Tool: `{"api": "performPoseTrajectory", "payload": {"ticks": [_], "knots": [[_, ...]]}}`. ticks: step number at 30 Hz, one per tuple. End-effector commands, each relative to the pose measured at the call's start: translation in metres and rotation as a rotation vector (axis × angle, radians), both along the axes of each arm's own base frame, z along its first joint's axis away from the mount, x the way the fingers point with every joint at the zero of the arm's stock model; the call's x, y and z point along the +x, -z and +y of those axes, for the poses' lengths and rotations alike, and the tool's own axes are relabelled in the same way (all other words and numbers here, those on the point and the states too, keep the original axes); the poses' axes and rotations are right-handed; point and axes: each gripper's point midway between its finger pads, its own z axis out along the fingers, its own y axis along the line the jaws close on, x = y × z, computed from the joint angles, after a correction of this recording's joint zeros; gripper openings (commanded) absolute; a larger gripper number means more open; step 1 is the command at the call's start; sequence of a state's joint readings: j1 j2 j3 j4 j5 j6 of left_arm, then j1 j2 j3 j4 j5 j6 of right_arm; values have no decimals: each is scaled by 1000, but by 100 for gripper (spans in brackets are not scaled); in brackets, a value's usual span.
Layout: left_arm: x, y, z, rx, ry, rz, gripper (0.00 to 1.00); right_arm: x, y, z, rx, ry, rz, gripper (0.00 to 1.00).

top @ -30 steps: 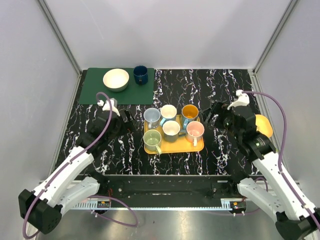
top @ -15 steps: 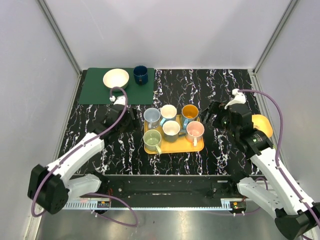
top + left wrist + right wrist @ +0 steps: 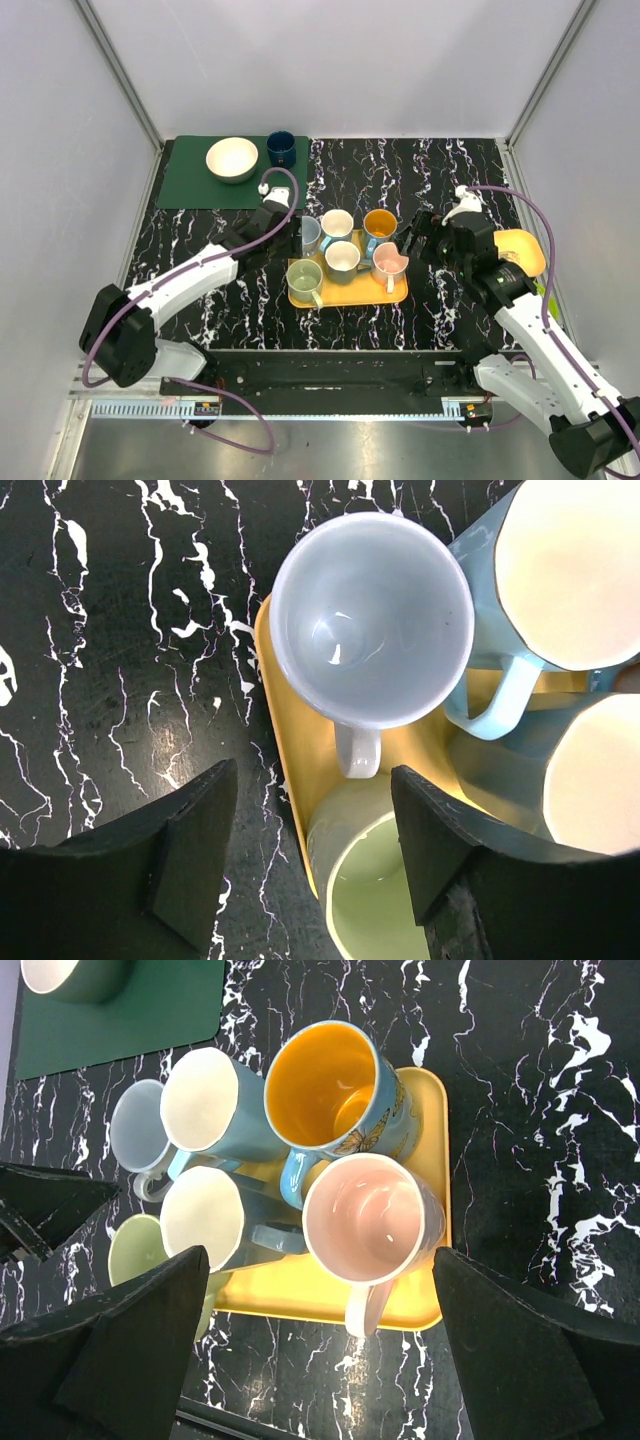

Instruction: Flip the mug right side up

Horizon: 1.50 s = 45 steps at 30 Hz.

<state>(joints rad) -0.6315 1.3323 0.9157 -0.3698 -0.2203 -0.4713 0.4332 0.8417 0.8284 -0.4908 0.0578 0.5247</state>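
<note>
Several mugs stand with their openings up on a yellow tray (image 3: pixel 350 293): a grey one (image 3: pixel 305 232), a green one (image 3: pixel 304 275), a pink one (image 3: pixel 390 260), an orange-lined one (image 3: pixel 380 224) and two cream-lined ones. None of them looks overturned. My left gripper (image 3: pixel 290 236) is open and empty over the tray's left edge. In the left wrist view its fingers straddle that edge, just below the grey mug (image 3: pixel 372 620). My right gripper (image 3: pixel 415 240) is open and empty beside the tray's right side. In the right wrist view it is above the pink mug (image 3: pixel 370 1218).
A green mat (image 3: pixel 190 190) at the back left holds a cream bowl (image 3: pixel 232 158) and a dark blue mug (image 3: pixel 281 148). A yellow plate (image 3: pixel 528 250) lies at the right, partly under my right arm. Grey walls close in the marbled table.
My left arm has swung right, from the open table to the tray's left edge. My right gripper has shifted a little left toward the tray. The mugs have not moved.
</note>
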Motion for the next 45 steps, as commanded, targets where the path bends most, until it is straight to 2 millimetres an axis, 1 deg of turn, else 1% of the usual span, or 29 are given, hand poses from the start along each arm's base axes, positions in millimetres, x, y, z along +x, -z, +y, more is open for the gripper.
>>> {"api": "performPoseTrajectory", "payload": {"ticks": [1,5,12,17,21,25,29,31,33,34,36,38,40,41,43,44,45], "knots": [[21,-8,-5,29,-15,-62,66,4,-6,8,28,-24,-29,100],[23,0,-8,31,-9,-56,65,4,-5,11,36,-39,-27,100],[33,4,-23,42,24,-50,61,3,2,12,43,-40,-15,100],[29,17,-29,71,38,-20,60,1,4,12,43,-45,-13,100],[30,24,-28,91,31,-11,58,0,6,10,40,-40,-15,100],[33,26,-28,111,25,-3,51,-1,8,10,38,-40,-12,100],[35,27,-28,114,14,-1,47,-3,8,8,37,-36,-15,100],[34,28,-28,119,12,0,41,-4,10,7,35,-34,-12,100],[34,28,-27,121,12,-1,36,-5,10,7,36,-34,-10,100],[33,28,-26,123,11,0,31,-5,10,7,36,-33,-8,100],[32,26,-27,121,15,-4,27,-6,11,7,34,-34,-8,100],[30,25,-25,125,12,-7,27,-6,12,7,37,-32,-6,100],[30,24,-24,131,11,-9,30,-6,14,7,36,-31,-2,100],[29,24,-23,135,12,-9,30,-7,14,6,34,-31,-3,100],[29,23,-24,134,16,-11,25,-7,15,6,37,-29,0,100],[29,22,-23,136,17,-14,12,-7,17,6,36,-27,3,100],[28,22,-23,137,17,-16,2,-8,17,6,37,-26,3,100]]}}
